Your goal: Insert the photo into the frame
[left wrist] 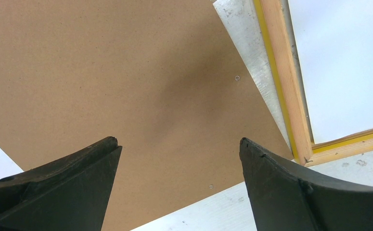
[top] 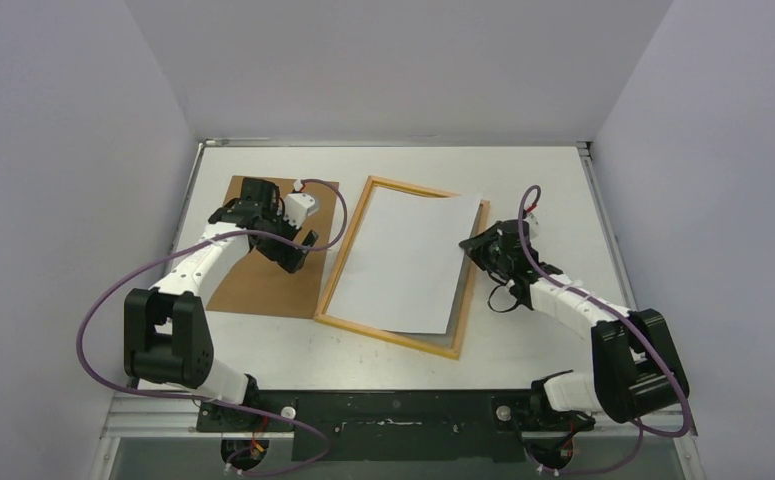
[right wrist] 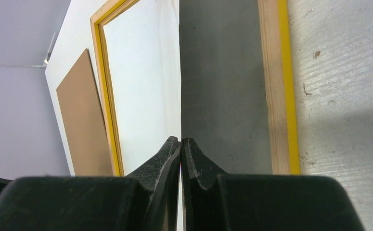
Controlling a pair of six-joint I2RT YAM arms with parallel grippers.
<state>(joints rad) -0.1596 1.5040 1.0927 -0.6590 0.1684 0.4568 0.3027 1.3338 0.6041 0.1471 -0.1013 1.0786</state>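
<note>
Fibreboard panel (top: 263, 270): brown, flat on the white tabletop (top: 543, 180), just left of the frame; their near edges almost meet.
Frame (top: 345, 248): lies flat mid-tabletop, turned slightly askew, pale wood side up, yellow showing along the outer rim.
Photo (top: 408, 262): plain white reverse up, lying across the frame opening but not squared to it. Its far right corner overhangs the frame's far rail. Its right edge is raised, with dark shadow underneath in the right wrist view.
Right end effector (top: 475, 247): fingers pressed together, pinching the photo's right edge; the sheet runs edge-on out from between the tips.
Left end effector (top: 301, 250): fingers spread wide, holding nothing, hanging over the panel's right part, frame corner just beside it.
</note>
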